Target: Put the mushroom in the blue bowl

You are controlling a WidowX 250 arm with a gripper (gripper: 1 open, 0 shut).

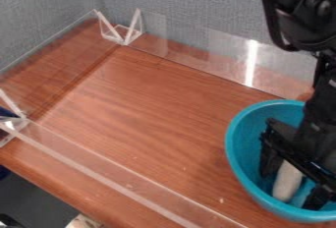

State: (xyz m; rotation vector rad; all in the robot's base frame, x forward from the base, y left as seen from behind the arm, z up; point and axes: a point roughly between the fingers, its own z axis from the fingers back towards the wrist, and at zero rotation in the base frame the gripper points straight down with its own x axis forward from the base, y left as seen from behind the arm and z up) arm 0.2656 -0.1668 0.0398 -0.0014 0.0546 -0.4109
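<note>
The blue bowl (pixel 247 143) sits at the right front of the wooden table, cut off by the frame's edge. My black gripper (pixel 297 173) points straight down inside it, low in the bowl. Its fingers (pixel 270 155) stand apart, open. Between them shows the cream-white stem of the mushroom (pixel 284 184), down near the bowl's floor. The cap is hidden behind the fingers. I cannot tell whether the fingers touch the stem.
Low clear plastic walls (pixel 197 55) ring the brown wooden table (pixel 132 114), with clear brackets at the far corner (pixel 118 26) and at the left edge (pixel 11 114). A grey fabric backdrop stands behind.
</note>
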